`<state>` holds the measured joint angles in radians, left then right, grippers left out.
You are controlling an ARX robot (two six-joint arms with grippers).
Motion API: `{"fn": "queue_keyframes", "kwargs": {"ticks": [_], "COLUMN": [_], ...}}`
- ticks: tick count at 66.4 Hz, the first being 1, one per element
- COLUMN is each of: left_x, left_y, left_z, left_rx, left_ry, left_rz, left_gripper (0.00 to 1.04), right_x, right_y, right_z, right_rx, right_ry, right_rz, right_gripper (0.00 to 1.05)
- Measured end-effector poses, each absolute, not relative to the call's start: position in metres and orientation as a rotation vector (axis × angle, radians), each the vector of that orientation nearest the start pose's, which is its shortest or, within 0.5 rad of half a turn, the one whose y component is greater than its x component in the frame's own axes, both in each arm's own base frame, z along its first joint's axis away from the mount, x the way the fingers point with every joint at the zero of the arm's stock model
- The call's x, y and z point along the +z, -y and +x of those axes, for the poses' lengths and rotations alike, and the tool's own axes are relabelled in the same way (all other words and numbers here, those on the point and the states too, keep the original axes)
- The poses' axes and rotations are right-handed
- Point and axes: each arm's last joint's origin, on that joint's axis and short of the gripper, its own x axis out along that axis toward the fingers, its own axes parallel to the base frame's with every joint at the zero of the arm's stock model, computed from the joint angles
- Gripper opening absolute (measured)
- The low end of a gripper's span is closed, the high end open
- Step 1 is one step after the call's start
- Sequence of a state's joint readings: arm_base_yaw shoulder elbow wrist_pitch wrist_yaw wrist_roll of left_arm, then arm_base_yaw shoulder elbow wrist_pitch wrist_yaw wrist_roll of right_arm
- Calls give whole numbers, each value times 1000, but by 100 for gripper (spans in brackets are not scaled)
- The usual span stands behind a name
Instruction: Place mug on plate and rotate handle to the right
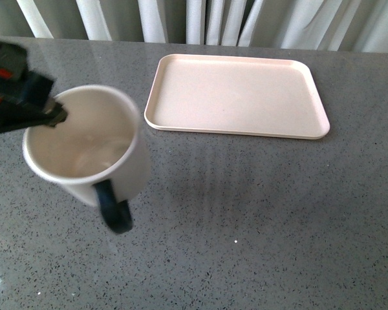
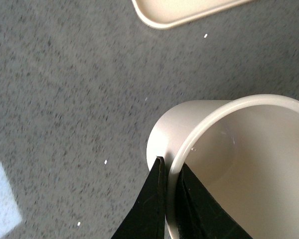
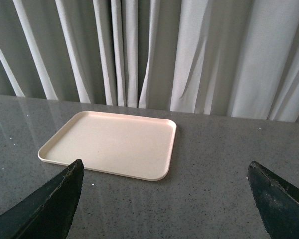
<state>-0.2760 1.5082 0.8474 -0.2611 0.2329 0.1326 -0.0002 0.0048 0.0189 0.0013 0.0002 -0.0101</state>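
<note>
The cream-white mug (image 1: 90, 145) hangs above the grey table at the front left, blurred by motion, its black handle (image 1: 114, 208) pointing toward the camera. My left gripper (image 1: 55, 116) is shut on the mug's rim, one finger inside and one outside, as the left wrist view shows on the mug (image 2: 239, 164) with the left gripper (image 2: 170, 169). The pale pink plate (image 1: 236, 95) lies bare at the back centre, to the right of the mug. My right gripper (image 3: 164, 177) is open and holds nothing, with the plate (image 3: 112, 144) ahead of it.
The speckled grey tabletop (image 1: 258, 219) stretches between mug and plate. White curtains (image 3: 154, 50) hang behind the table's far edge. A corner of the plate (image 2: 174, 15) shows in the left wrist view.
</note>
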Motion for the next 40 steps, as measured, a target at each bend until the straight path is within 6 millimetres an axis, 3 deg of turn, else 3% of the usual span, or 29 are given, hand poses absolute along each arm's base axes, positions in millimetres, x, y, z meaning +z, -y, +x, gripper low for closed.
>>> {"fn": "queue_keyframes", "kwargs": {"ticks": [20, 40], "left_x": [205, 206], "left_y": [147, 155], "left_z": [340, 342], "left_rx": [-529, -528], "left_ry": [-835, -836], "left_rz": [68, 40], "left_gripper": [2, 2], "right_x": [170, 170], "right_y": [0, 0], "right_z": [97, 97], "right_rx": [0, 0], "right_ry": [15, 15], "right_rz": [-10, -10], "right_gripper": [96, 96]}}
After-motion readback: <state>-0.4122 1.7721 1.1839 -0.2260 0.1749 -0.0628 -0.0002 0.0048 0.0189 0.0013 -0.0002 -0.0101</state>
